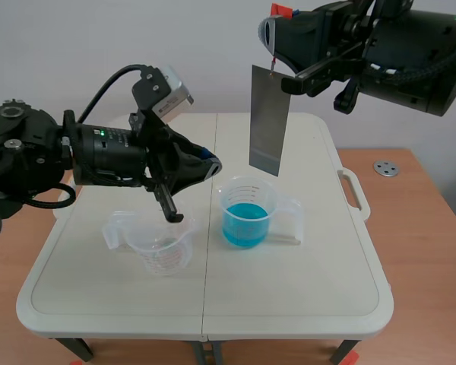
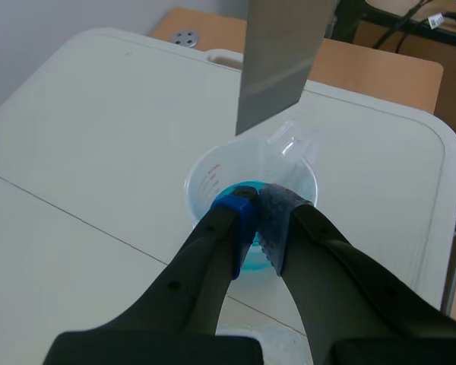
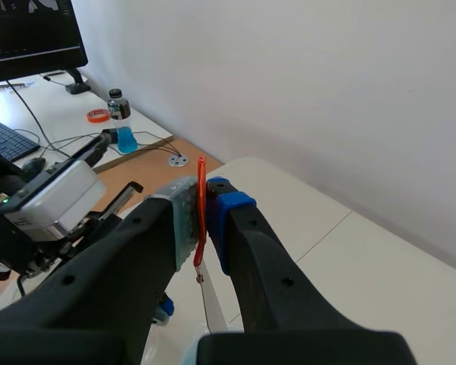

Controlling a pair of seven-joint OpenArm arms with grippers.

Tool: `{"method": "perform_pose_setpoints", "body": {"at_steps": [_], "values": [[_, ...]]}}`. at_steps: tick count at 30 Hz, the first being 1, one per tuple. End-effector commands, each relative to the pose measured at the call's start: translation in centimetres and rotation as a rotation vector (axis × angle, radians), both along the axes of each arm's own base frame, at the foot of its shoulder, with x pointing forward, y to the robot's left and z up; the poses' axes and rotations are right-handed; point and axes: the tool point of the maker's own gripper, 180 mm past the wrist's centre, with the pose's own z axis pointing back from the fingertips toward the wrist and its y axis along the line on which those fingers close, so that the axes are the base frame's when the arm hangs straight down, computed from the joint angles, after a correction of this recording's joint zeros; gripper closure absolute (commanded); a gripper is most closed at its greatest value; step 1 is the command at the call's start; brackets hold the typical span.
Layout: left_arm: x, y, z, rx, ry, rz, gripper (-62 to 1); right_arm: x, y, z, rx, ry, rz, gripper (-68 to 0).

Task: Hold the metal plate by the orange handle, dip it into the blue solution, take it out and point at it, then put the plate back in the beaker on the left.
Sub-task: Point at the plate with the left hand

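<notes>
The metal plate is held below the right gripper, which is clamped on its orange handle. The left gripper is closed on nothing; the blue beaker just ahead could be knocked over.

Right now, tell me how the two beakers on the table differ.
The right beaker holds blue solution; the left beaker looks empty. The metal plate hangs above the right beaker, the left gripper above the left beaker. Both are clear plastic with handles and printed scales.
</notes>
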Motion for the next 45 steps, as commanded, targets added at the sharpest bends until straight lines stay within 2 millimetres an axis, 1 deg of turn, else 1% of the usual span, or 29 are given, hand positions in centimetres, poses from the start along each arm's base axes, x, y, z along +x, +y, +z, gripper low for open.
{"method": "perform_pose_setpoints", "body": {"at_steps": [1, 4, 10, 29, 32, 35, 37, 41, 45], "values": [[0.7, -0.4, 1.0, -0.024, -0.031, 0.004, -4.4, -0.2, 0.2, 1.6, 0.015, -0.051, 0.015, -1.3], [1.4, -0.9, 0.8, -0.025, -0.043, 0.013, -4.5, -0.2, 0.2, 1.6, 0.014, -0.050, 0.015, -1.3], [1.6, -1.5, 0.6, -0.030, -0.059, 0.009, -4.4, -0.2, 0.2, 1.6, 0.014, -0.050, 0.015, -1.3], [1.7, -1.4, 0.4, -0.027, -0.057, 0.014, -4.5, -0.2, 0.2, 1.5, 0.014, -0.048, 0.016, -1.3], [1.7, -1.1, 0.3, -0.023, -0.055, 0.017, -4.4, -0.2, 0.2, 1.6, 0.014, -0.048, 0.016, -1.3], [1.6, 0.1, 0.0, -0.009, -0.049, 0.035, -4.5, -0.2, 0.2, 1.6, 0.020, -0.048, 0.017, -1.3], [1.5, 1.3, -0.1, -0.002, -0.052, 0.057, -4.5, -0.2, 0.2, 1.6, 0.021, -0.048, 0.018, -1.3], [1.3, 4.8, 0.0, 0.017, -0.074, 0.144, -4.5, -0.2, 0.2, 1.6, 0.021, -0.048, 0.018, -1.3], [-0.2, 8.1, 0.0, 0.045, -0.091, 0.201, -4.5, -0.2, 0.2, 1.7, 0.021, -0.049, 0.018, -1.3]]}}
